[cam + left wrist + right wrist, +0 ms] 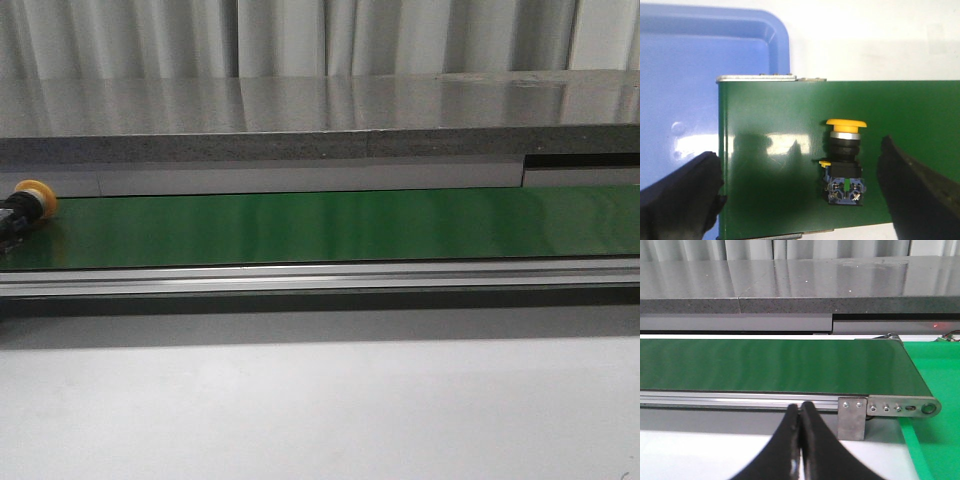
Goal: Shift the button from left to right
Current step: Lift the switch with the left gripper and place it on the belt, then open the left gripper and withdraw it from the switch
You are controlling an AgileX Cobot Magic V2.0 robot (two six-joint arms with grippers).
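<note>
The button lies on its side on the green conveyor belt, with its yellow cap, black body and a small green mark on its contact block. In the front view the button shows at the belt's far left end. My left gripper is open, its black fingers wide apart on either side of the button and not touching it. My right gripper is shut and empty, in front of the belt's right end. Neither gripper shows in the front view.
A blue tray lies beyond the belt's left end. The belt's aluminium side rail runs along its front. A green surface lies past the belt's right end roller. A grey counter stands behind the belt.
</note>
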